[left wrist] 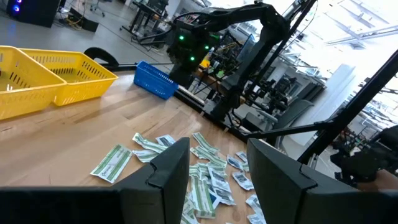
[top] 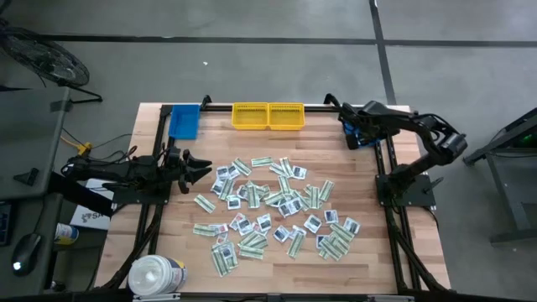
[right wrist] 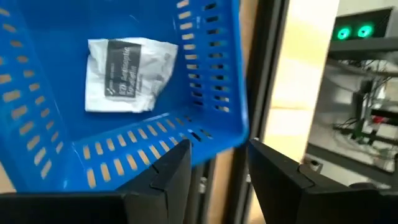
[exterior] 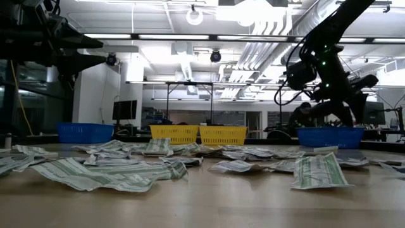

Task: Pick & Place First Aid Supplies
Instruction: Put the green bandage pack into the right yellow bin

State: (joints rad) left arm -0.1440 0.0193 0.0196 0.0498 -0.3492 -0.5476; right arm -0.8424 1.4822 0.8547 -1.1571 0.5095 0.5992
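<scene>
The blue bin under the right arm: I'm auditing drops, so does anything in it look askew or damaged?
One white packet lies in the blue bin, crumpled and slightly skewed rather than flat. The open right gripper hangs above the bin's rim. Nothing has spilled.

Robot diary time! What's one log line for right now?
right gripper: open over blue bin | white packet: lying in that bin | left gripper: open, waiting by packet pile

Your low shot's backlit: ceiling lights point(exterior: 190, 41) glare hard, so both arms go near-black. The closest packets point(exterior: 107, 174) are soft. Overhead's evenly lit, tabletop point(top: 277, 268) shadows faint; the blue bin point(right wrist: 124, 137) looks smeared.
</scene>
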